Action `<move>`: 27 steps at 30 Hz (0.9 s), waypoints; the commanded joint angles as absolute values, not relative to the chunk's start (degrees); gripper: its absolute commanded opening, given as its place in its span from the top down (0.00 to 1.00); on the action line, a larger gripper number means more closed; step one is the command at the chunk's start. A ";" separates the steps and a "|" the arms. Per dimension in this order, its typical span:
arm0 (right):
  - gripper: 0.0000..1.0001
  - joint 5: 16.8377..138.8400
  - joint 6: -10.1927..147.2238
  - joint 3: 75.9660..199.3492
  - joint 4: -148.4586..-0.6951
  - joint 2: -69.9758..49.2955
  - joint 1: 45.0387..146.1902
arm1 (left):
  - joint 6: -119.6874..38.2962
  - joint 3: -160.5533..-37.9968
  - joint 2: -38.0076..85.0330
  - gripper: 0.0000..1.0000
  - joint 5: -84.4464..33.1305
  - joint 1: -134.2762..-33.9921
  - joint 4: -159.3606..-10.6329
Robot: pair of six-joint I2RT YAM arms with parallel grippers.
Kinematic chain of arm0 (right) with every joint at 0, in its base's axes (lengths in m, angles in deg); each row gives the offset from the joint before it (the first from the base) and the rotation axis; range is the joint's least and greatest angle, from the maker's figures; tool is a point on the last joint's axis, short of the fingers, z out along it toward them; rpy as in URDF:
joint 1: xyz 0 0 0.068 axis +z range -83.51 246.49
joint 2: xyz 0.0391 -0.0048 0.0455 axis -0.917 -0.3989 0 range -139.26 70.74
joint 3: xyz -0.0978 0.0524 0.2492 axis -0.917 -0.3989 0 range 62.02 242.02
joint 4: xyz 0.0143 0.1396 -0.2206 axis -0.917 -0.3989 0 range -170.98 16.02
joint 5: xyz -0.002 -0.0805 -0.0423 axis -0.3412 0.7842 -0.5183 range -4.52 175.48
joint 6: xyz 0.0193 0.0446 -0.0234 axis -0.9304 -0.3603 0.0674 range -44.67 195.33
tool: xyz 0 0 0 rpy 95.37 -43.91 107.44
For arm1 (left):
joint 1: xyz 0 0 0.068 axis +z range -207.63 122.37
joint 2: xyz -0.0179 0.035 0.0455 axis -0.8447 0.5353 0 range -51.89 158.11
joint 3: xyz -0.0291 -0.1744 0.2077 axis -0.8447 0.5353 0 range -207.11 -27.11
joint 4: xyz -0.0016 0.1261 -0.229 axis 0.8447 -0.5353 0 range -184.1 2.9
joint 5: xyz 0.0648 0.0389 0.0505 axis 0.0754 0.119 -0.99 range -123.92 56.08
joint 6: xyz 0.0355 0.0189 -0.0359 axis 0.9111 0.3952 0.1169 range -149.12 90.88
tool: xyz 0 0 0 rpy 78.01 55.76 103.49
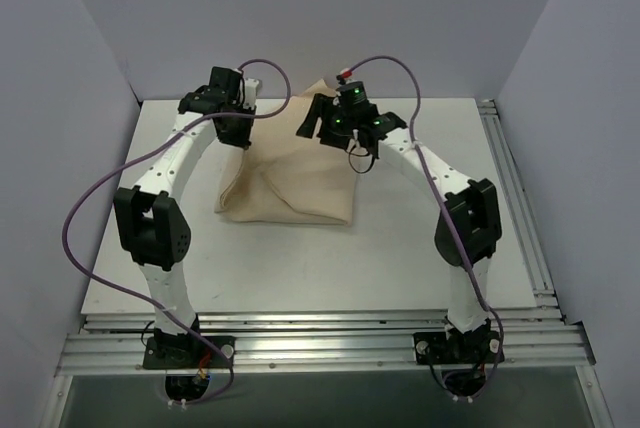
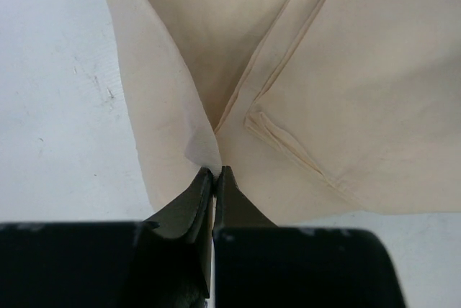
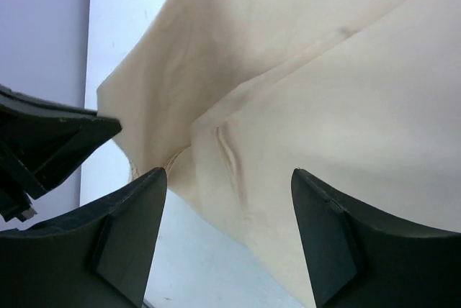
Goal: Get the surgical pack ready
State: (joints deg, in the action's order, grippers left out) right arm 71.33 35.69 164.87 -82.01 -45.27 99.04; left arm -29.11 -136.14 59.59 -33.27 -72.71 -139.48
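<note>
Right end effector stands wide open, both dark fingers rising from the bottom edge, nothing pinched between them. Beyond the gap, the tan cloth fills most of the view, creased, with a stitched hem running across it. White desk shows at its upper left and below its edge. A dark angular part juts in from the left, in front of the lavender wall.
</note>
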 commanded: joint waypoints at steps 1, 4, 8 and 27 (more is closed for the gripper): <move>0.34 72.90 38.42 159.78 -89.79 -39.05 94.45 | -30.70 -141.27 59.11 0.98 -28.22 -73.54 -140.18; 0.34 76.86 39.55 153.02 -92.79 -36.58 90.23 | -31.48 -143.20 59.29 0.98 -24.87 -74.07 -141.24; 0.33 73.36 40.96 145.97 -88.16 -36.66 85.92 | -32.63 -145.31 59.99 0.98 -20.48 -75.12 -142.12; 0.54 58.32 37.80 137.52 -64.84 -46.24 84.86 | -38.96 -154.80 71.06 0.98 -11.95 -88.31 -137.55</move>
